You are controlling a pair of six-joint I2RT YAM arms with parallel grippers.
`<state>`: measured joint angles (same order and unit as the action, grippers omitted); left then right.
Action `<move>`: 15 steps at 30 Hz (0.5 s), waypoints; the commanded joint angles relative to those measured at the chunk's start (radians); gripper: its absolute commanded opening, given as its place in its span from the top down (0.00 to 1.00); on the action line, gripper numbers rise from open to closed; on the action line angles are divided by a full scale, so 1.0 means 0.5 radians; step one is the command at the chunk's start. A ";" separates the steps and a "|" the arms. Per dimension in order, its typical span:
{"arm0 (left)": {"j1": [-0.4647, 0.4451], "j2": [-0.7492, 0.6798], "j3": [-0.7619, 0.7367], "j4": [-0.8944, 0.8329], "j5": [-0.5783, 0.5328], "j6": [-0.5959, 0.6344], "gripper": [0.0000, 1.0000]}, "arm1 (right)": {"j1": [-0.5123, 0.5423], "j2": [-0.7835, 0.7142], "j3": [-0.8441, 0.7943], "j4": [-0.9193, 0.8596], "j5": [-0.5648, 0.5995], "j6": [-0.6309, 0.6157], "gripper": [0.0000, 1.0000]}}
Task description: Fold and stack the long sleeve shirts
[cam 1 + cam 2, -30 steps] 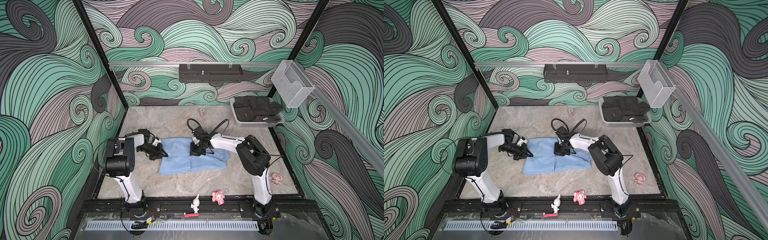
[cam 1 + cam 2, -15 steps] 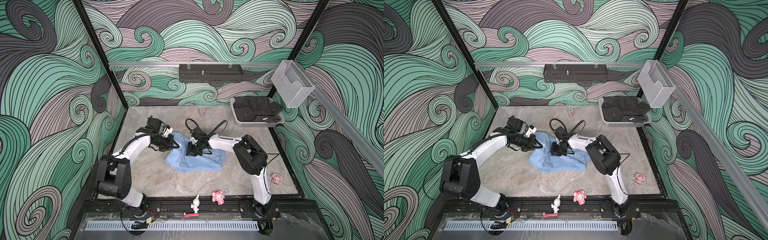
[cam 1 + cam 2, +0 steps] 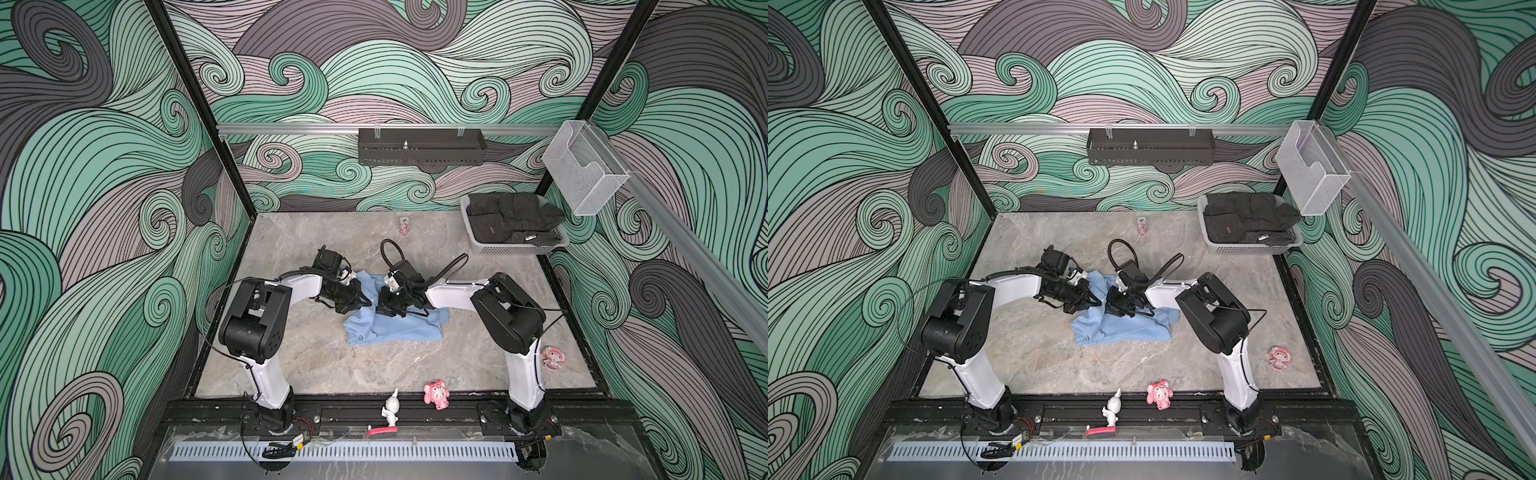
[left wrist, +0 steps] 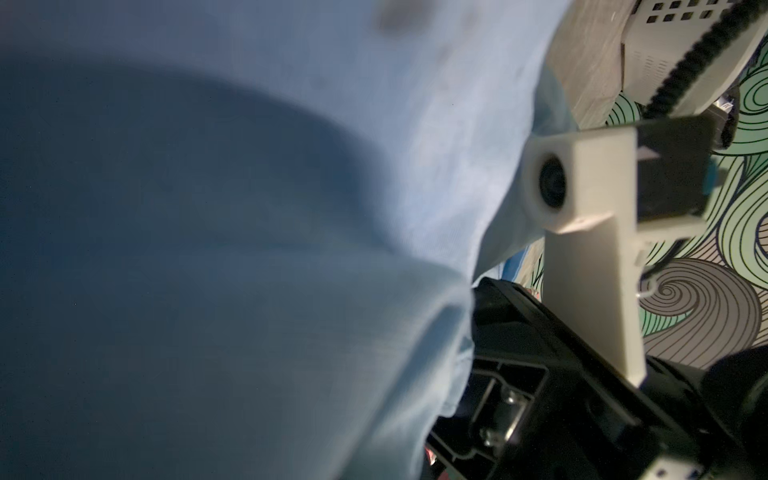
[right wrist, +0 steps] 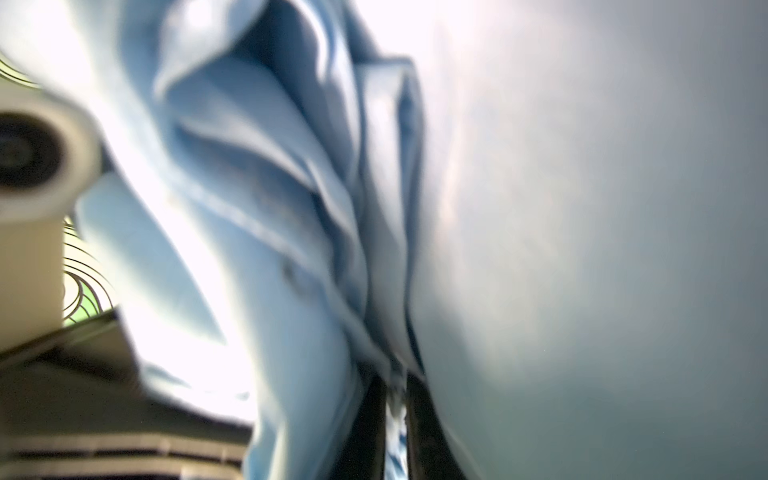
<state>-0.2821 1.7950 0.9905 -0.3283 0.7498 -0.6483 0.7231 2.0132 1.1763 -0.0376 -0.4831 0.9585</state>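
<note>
Over the middle of the shirt (image 3: pixel 401 330), I'm mid-fold: left claw (image 3: pixel 367 301) pinches its cloth, right claw (image 3: pixel 380 309) I cannot tell; next, probably release and flatten.

Middle of the table (image 3: pixel 332 374) is jammed: left gripper (image 3: pixel 365 300) and right gripper (image 3: pixel 380 308) sit nearly nose to nose over the bunched blue shirt (image 3: pixel 399 328). Basket (image 3: pixel 515 249) hogs the back right corner, and a pink toy (image 3: pixel 435 395) and white figure (image 3: pixel 391 409) sit at the front edge. The back left corner and the strip between shirt and front edge are wide open.
</note>
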 commanded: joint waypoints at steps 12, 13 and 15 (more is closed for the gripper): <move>-0.015 0.229 0.232 -0.195 -0.062 0.140 1.00 | -0.704 -0.719 -0.105 -1.056 0.340 -0.713 0.62; -0.020 0.238 0.242 -0.202 -0.068 0.141 1.00 | -0.776 -0.718 -0.131 -1.074 0.320 -0.758 0.62; -0.028 0.253 0.254 -0.212 -0.067 0.145 1.00 | -0.910 -0.686 -0.165 -1.096 0.281 -0.833 0.62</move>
<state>-0.2882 1.8843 1.0946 -0.3897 0.7521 -0.5999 0.3233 1.6444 1.1343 -0.4610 -0.3492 0.6506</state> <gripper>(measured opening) 0.058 0.384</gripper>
